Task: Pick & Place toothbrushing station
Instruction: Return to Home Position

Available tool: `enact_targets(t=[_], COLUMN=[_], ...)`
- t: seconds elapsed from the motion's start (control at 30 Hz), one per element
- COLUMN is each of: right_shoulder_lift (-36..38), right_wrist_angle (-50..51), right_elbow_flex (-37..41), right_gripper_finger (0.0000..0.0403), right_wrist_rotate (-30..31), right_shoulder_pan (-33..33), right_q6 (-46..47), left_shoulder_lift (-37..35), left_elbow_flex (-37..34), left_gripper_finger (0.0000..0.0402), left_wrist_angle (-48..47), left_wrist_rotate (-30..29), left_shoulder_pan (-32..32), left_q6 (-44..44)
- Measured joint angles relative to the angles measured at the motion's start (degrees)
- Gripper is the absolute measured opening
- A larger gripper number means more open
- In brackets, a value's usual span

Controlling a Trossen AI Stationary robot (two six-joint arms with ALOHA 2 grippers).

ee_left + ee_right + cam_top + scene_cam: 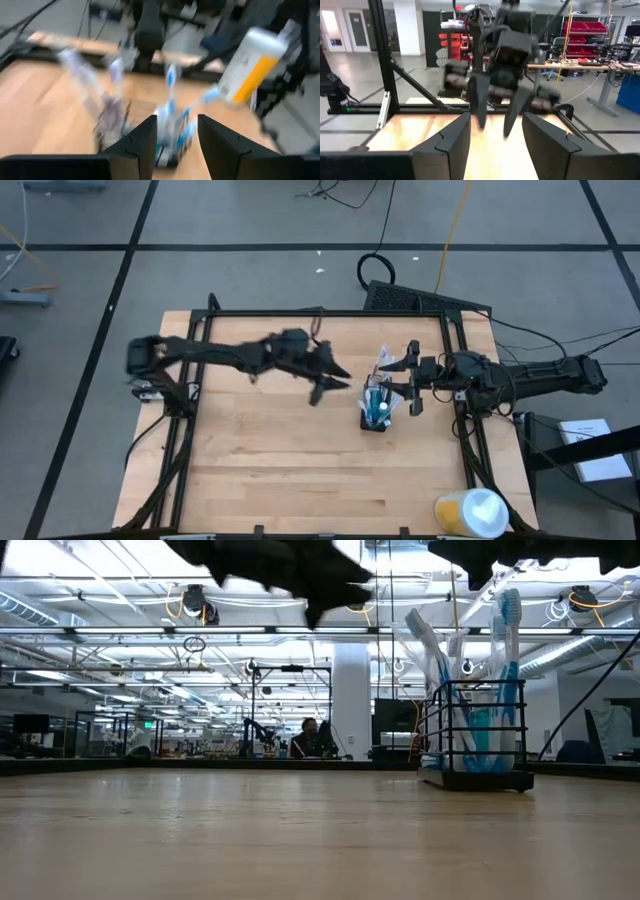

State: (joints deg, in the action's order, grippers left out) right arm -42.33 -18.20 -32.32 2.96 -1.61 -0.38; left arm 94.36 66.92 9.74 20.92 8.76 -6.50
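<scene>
item: black wire-mesh cup [478,778], blue-and-white toothbrushes [508,612] upright inside, on the table [300,470] right of centre, just beside right gripper [413,380], spread and empty like left gripper [333,384]; probably light, stiff, tippy, best gripped by a rim wire.

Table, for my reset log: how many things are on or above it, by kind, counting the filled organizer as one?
Mesh organizer holding toothbrushes: 1
Yellow-and-white tub: 1
Grippers above the wood, left gripper and right gripper: 2
Total: 4
</scene>
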Motion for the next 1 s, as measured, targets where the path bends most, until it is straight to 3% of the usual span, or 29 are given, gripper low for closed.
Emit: enact_targets(t=[0.13, 0.23, 0.37, 0.7, 0.87, 1.0], right_shoulder_lift=[3.32, 7.07, 12.44, 19.94, 20.02, 20.01], right_wrist_angle=[3.88, 8.20, 15.46, 24.71, 27.39, 26.29], right_elbow_flex=[0.00, 0.00, 0.00, -0.01, -0.02, 1.85], right_gripper_finger=[0.0169, 0.0169, 0.0169, 0.0169, 0.0169, 0.0169], right_wrist_rotate=[-0.02, -0.02, -0.01, 0.95, 8.30, 9.34], right_shoulder_pan=[0.00, 0.00, 0.00, 0.00, 0.00, 0.02], right_q6=[0.71, -0.40, -1.49, -1.89, -0.19, -0.40], left_shoulder_lift=[-9.21, -15.26, -24.05, -59.20, -74.76, -84.66], left_elbow_flex=[0.00, -0.59, -7.89, -38.18, -50.21, -57.30], left_gripper_finger=[0.0147, 0.0147, 0.0147, 0.0148, 0.0148, 0.0147], left_wrist_angle=[-17.41, -24.25, -24.02, -16.19, -16.74, -15.52], left_wrist_rotate=[-2.85, -10.81, -21.46, -34.12, -37.87, -35.34], left_shoulder_pan=[1.49, 0.25, -1.63, 0.36, 0.60, 0.58], left_q6=[6.47, 11.24, 13.04, 6.40, -0.76, -2.21])
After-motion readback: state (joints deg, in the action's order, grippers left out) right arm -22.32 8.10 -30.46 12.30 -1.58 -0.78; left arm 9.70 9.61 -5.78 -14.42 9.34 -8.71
